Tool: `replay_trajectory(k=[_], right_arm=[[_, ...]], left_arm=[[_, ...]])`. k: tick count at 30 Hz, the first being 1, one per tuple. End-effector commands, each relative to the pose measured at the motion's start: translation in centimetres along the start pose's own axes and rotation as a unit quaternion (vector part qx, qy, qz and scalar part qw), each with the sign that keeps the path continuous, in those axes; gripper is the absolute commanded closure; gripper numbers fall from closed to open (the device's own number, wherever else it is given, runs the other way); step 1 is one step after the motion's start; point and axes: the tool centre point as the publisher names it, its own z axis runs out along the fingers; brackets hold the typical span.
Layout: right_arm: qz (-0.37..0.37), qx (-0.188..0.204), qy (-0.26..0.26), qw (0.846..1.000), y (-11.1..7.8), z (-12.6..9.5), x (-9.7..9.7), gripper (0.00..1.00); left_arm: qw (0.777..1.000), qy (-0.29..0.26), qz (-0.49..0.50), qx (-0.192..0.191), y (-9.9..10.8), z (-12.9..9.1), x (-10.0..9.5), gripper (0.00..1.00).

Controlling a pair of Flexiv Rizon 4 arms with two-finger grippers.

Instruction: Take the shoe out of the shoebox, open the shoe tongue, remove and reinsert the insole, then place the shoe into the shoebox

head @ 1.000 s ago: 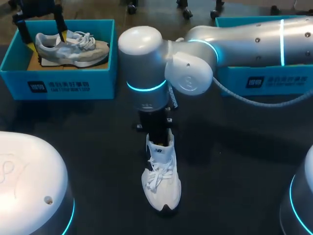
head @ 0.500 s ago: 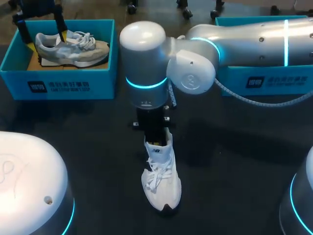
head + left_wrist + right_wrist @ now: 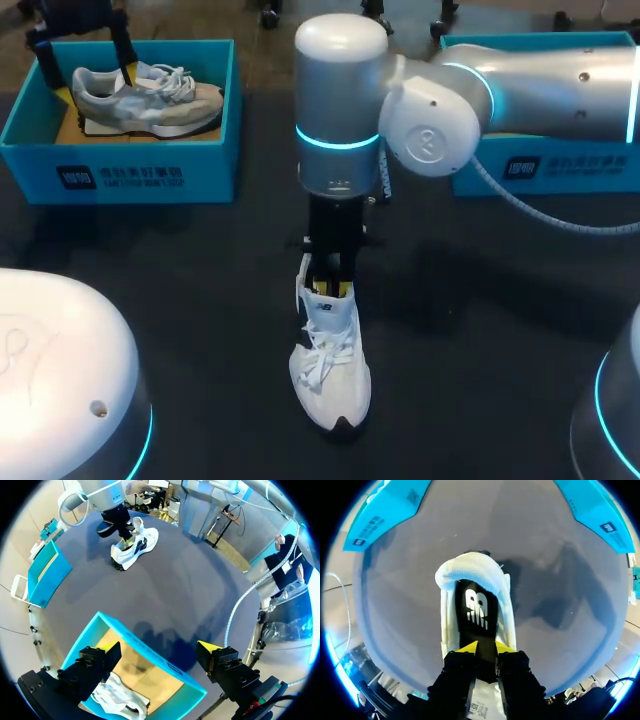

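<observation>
The white shoe (image 3: 330, 365) stands on the dark table, toe toward me, also seen far ahead in the left wrist view (image 3: 134, 547). Its black insole (image 3: 476, 611) lies inside it. My right gripper (image 3: 331, 288) reaches into the shoe's mouth; its yellow fingertips (image 3: 466, 647) stand a narrow gap apart, and the insole shows in that gap (image 3: 486, 652). My left gripper (image 3: 155, 660) is wide open over the left blue shoebox (image 3: 120, 175), where a grey shoe (image 3: 150, 100) lies; nothing is between its fingers.
A second blue shoebox (image 3: 545, 165) stands at the back right, partly behind my right arm (image 3: 440, 100). In the left wrist view that box (image 3: 44, 572) is off to one side of the white shoe. The white domes of my arm bases (image 3: 60, 380) fill the near corners.
My right arm has risen and shifted right, lifting its gripper a little within the shoe's mouth. Its fingers have parted slightly. The shoe and my left arm stay put.
</observation>
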Motion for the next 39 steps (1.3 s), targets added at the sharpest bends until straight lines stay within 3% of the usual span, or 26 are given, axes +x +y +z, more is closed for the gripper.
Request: replay_trajectory(k=[1, 2, 3, 6, 20, 32, 39], right_arm=[[-0.003, 0.002, -0.001, 1.000, -0.3, 0.4, 0.7, 0.69], [-0.003, 0.002, -0.001, 1.000, -0.4, 0.4, 0.8, 0.66], [-0.004, 0.003, 0.000, 1.000, -0.6, 0.4, 1.0, 0.56], [-0.004, 0.000, 0.000, 1.000, -1.2, 0.4, 1.4, 0.00], [-0.004, -0.038, -0.033, 0.999, -2.8, -0.7, 2.0, 0.00], [0.010, -0.044, -0.029, 0.999, -3.8, -0.9, 1.4, 0.00], [0.027, -0.061, -0.028, 0.997, -5.3, -1.8, 1.1, 0.00]], left_arm=[[1.000, 0.001, 0.000, -0.001, 0.0, -0.1, 0.0, 0.00], [1.000, 0.001, 0.000, -0.001, 0.0, -0.1, 0.0, 0.00], [1.000, 0.001, 0.000, -0.001, 0.0, -0.1, 0.0, 0.00], [1.000, 0.001, 0.000, -0.001, 0.0, -0.1, 0.0, 0.00], [1.000, 0.001, 0.000, -0.001, 0.0, -0.1, 0.0, 0.00], [1.000, 0.001, 0.000, -0.001, 0.0, -0.1, 0.0, 0.00], [1.000, 0.001, 0.000, -0.001, 0.0, -0.1, 0.0, 0.00]])
